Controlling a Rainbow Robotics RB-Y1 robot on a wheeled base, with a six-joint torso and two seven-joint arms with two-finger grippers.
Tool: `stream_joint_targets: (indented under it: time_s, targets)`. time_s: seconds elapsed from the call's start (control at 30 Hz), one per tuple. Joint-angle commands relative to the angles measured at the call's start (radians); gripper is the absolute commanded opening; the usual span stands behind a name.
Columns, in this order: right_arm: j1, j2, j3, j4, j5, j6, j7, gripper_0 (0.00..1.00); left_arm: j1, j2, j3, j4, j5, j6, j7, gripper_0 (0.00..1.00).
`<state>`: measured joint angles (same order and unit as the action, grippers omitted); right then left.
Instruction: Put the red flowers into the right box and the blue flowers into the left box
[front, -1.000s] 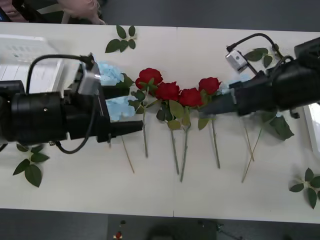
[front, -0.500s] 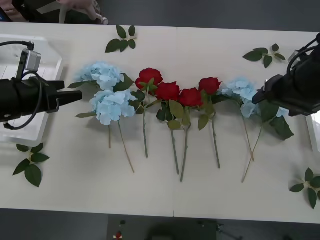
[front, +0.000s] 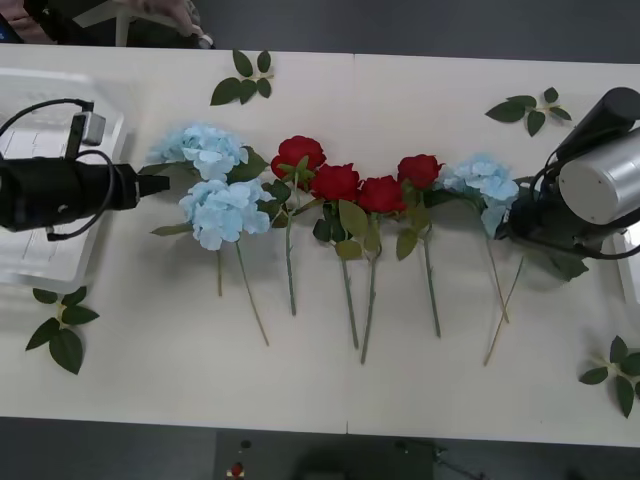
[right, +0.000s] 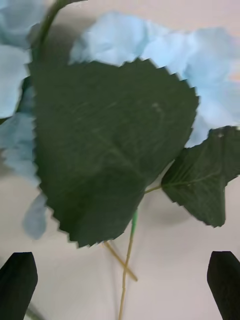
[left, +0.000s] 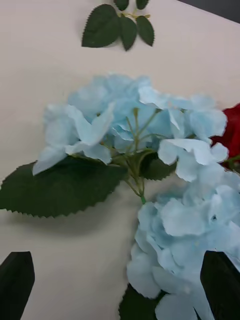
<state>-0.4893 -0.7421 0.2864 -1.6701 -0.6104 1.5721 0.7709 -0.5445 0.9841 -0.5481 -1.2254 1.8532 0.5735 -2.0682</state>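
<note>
Front view: red flowers and blue flowers lie in a row mid-counter, unmoved since half a second ago. Left gripper has edged toward the left blue heads, beside the left box. Right arm has swung down over the right blue cluster.
Right wrist view: right gripper spread wide above a leaf.
Left wrist view: fingers apart, nothing held

place: lab-like test space | evidence: plain white table, grey floor, staged artificial flowers
</note>
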Motion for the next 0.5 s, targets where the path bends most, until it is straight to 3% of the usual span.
stream_joint_targets:
  time_s: [0.03,0.3,0.5]
  targets:
    - [-0.009,0.029,-0.03,0.035,0.026,-0.021,0.048,1.0,-0.08,-0.039,-0.015,0.098,-0.02,-0.007,0.043,0.97]
    - [-0.009,0.038,0.0,0.141,0.038,-0.116,0.076,1.0,-0.153,-0.119,-0.018,0.265,-0.017,-0.004,0.059,0.96]
    - [-0.009,0.035,0.063,0.147,0.07,-0.159,0.079,1.0,-0.209,-0.13,-0.095,0.273,-0.068,0.009,0.062,0.96]
